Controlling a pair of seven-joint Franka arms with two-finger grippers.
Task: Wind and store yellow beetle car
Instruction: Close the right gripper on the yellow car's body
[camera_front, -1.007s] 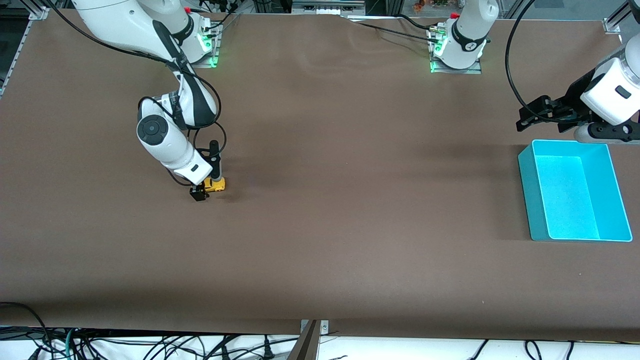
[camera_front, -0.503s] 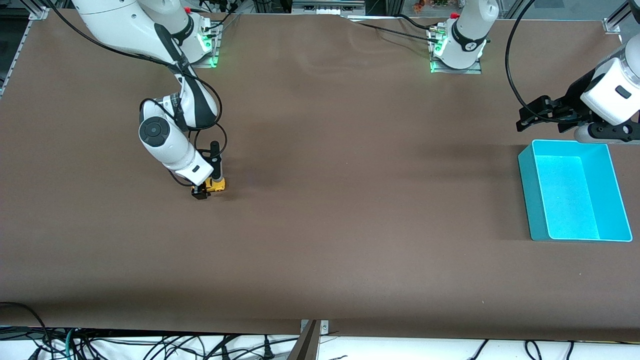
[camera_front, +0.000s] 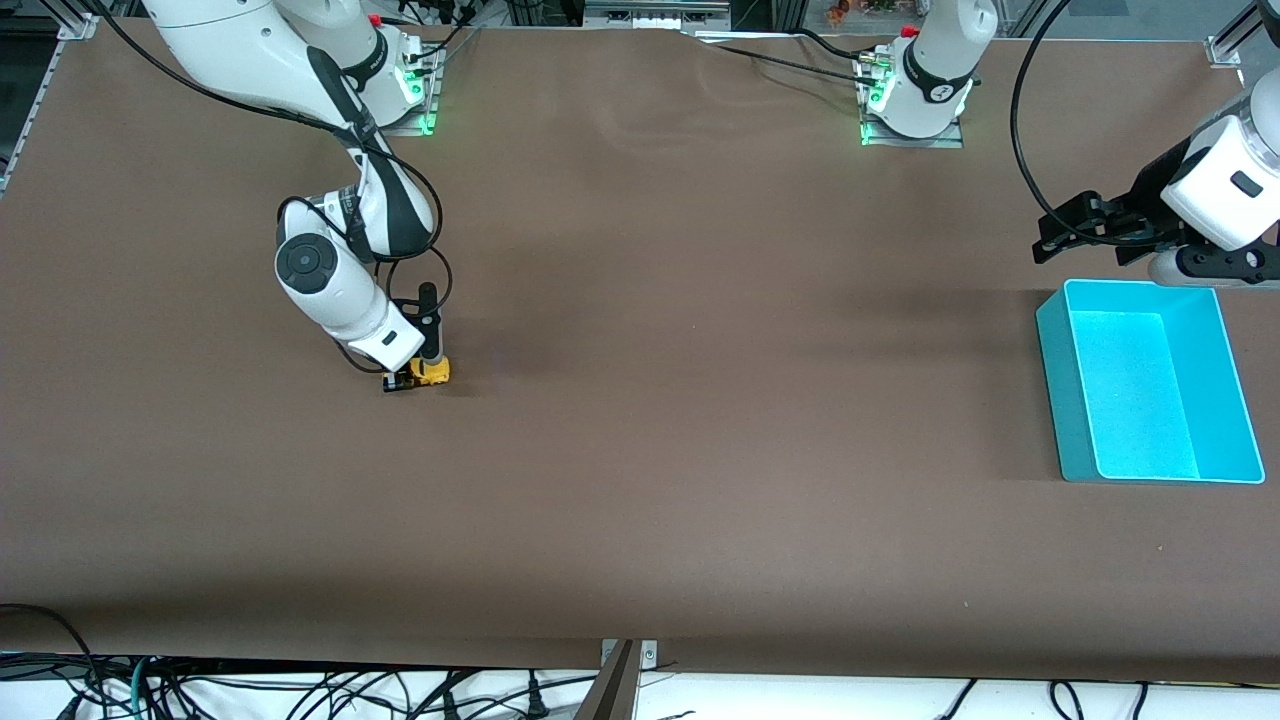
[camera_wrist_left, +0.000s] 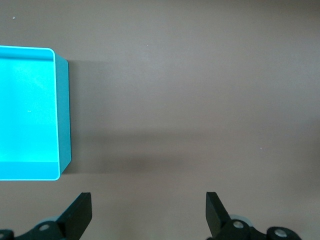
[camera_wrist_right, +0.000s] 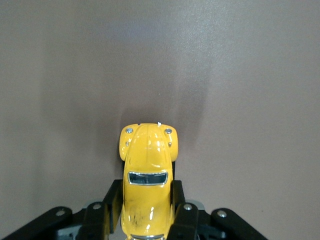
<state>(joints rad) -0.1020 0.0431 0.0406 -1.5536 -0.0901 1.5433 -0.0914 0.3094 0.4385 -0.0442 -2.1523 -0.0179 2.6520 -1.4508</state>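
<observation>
The yellow beetle car (camera_front: 432, 372) sits on the brown table toward the right arm's end. My right gripper (camera_front: 413, 377) is down at the table and shut on the car. In the right wrist view the fingers (camera_wrist_right: 109, 202) press both sides of the car (camera_wrist_right: 147, 177), its nose pointing away from the wrist. My left gripper (camera_front: 1045, 245) hangs open and empty above the table beside the cyan bin (camera_front: 1225, 340). In the left wrist view its fingertips (camera_wrist_left: 80, 214) are wide apart with bare table between them, and the bin (camera_wrist_left: 62, 115) is empty.
The cyan bin stands at the left arm's end of the table. The two arm bases (camera_front: 912, 95) stand along the table edge farthest from the front camera. Cables hang below the edge nearest the front camera.
The right arm's wrist has shifted slightly; the gripper has closed on the car at the same spot. The left arm has not moved.
</observation>
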